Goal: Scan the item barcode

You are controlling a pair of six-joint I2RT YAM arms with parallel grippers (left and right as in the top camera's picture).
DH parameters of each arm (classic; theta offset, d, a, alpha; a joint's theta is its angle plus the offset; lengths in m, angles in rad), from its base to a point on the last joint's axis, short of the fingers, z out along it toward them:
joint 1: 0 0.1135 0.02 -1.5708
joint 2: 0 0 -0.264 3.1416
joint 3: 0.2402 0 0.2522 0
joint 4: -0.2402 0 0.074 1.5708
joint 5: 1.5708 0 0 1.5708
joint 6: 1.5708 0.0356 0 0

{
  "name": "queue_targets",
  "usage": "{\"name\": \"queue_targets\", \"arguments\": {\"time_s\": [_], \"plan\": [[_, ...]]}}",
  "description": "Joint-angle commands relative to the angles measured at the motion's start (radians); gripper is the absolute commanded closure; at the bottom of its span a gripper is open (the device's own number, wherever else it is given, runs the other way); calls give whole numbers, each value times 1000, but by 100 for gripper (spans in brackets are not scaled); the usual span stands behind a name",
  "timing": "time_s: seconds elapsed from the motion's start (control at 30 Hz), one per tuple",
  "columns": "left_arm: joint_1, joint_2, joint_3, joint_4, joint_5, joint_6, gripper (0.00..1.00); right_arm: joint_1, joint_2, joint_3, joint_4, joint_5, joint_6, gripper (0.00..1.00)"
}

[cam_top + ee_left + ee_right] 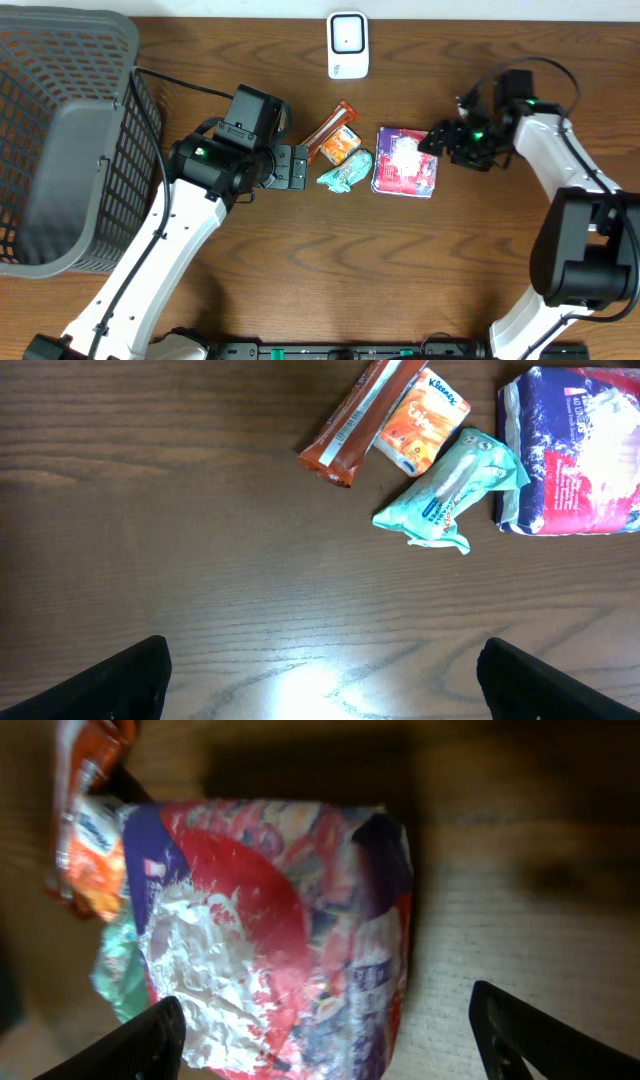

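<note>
Bag: purple-and-red bag (405, 162) lies flat on the counter (400, 270), below and right of the scanner (348, 45)
Right hand (440, 140): released, empty; just right of the bag; nearer
Left hand (297, 167): released, empty; below-left of the scanner

A dark mesh basket (125, 160) stands at the left end of the desk (400, 270), its rim reaching the far edge. Its walls are open lattice and its inside bottom is a plain grey panel. The desk is brown wood with a clear grain, and the left wrist view shows a patch of glare on it. A pale strip (500, 8) shows beyond the far edge.
</note>
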Motion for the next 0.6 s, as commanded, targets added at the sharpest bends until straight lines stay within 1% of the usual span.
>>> {"name": "queue_targets", "arguments": {"time_s": [0.0,0.13,0.23,0.33,0.4,0.43,0.47,0.5,0.53,0.57], "plan": [[4,3,3,-4,8,0,2,-32,-3,-71,62,-220,-69,14],[4,3,3,-4,8,0,2,-23,-3,-156,153,-222,-66,14],[4,3,3,-5,8,0,2,-13,-3,-216,234,-221,-38,17],[4,3,3,-4,8,0,2,1,-3,-271,331,-220,32,23],[4,3,3,-4,8,0,2,13,-3,-295,384,-220,77,28],[4,3,3,-5,8,0,2,20,-3,-299,394,-216,78,34],[4,3,3,-4,8,0,2,27,-3,-299,394,-206,78,44],[4,3,3,-4,8,0,2,31,-3,-298,393,-199,78,51],[4,3,3,-5,8,0,2,36,-4,-291,392,-194,78,64],[4,3,3,-5,8,0,2,37,-5,-282,388,-193,78,72]]}}
